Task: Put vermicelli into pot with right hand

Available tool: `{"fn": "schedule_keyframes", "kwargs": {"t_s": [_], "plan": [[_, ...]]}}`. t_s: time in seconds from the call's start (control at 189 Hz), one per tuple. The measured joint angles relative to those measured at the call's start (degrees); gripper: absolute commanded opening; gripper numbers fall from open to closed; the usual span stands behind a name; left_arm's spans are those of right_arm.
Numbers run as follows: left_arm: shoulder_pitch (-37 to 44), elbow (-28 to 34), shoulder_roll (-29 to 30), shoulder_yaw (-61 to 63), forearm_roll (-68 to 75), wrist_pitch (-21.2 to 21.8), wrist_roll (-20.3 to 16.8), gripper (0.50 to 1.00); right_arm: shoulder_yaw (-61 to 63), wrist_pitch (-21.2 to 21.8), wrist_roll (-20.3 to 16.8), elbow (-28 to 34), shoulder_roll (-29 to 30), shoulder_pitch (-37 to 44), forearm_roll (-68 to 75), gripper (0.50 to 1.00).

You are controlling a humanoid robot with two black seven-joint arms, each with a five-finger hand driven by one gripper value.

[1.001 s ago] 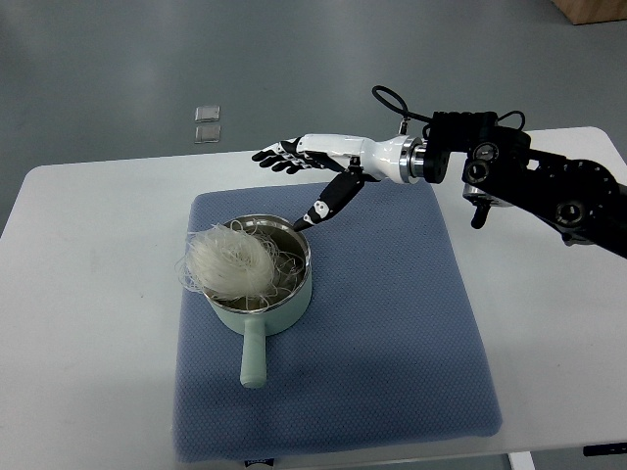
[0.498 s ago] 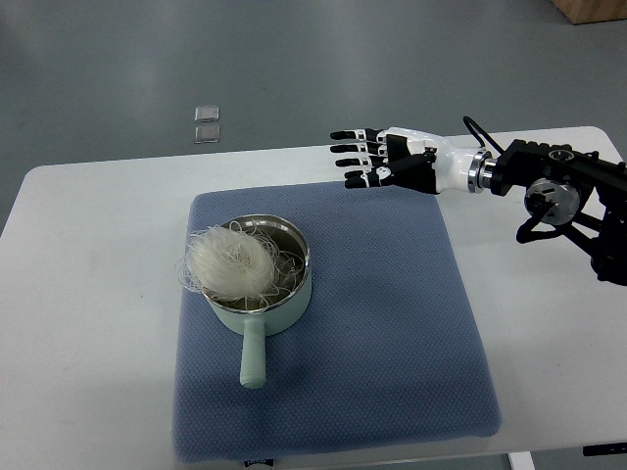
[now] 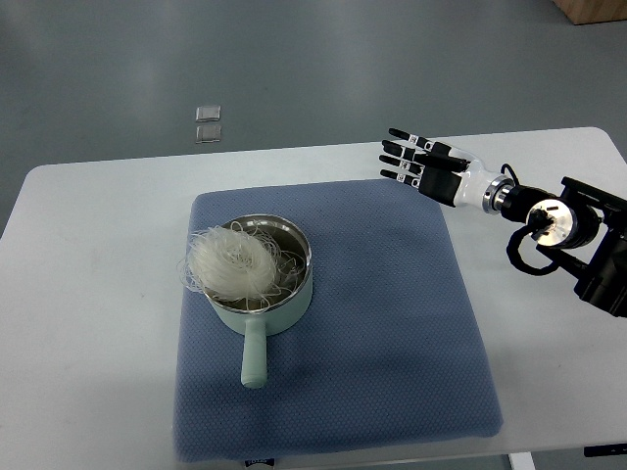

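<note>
A pale green pot [image 3: 261,294] with a short handle stands on the blue mat [image 3: 392,323], left of centre. A white nest of vermicelli [image 3: 231,264] lies in the pot and hangs over its left rim. My right hand [image 3: 416,162] is open and empty, fingers stretched out flat, above the mat's far right corner, well away from the pot. Its arm [image 3: 558,230] comes in from the right edge. The left arm is out of view.
The mat lies on a white table [image 3: 88,294]. Two small clear packets [image 3: 207,123] lie on the grey floor beyond the table's far edge.
My right hand has drawn back from the pot's far rim to the right, and a little lower in the picture, staying open. The vermicelli and pot have not moved.
</note>
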Motion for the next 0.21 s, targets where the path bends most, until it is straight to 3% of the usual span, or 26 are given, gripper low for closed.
{"fn": "schedule_keyframes", "kwargs": {"t_s": [0.207], "plan": [[0.00, 0.00, 0.00, 0.00, 0.00, 0.00, 0.00, 1.000, 0.14, 2.34, 0.17, -0.01, 0.04, -0.03, -0.24, 0.926]]}}
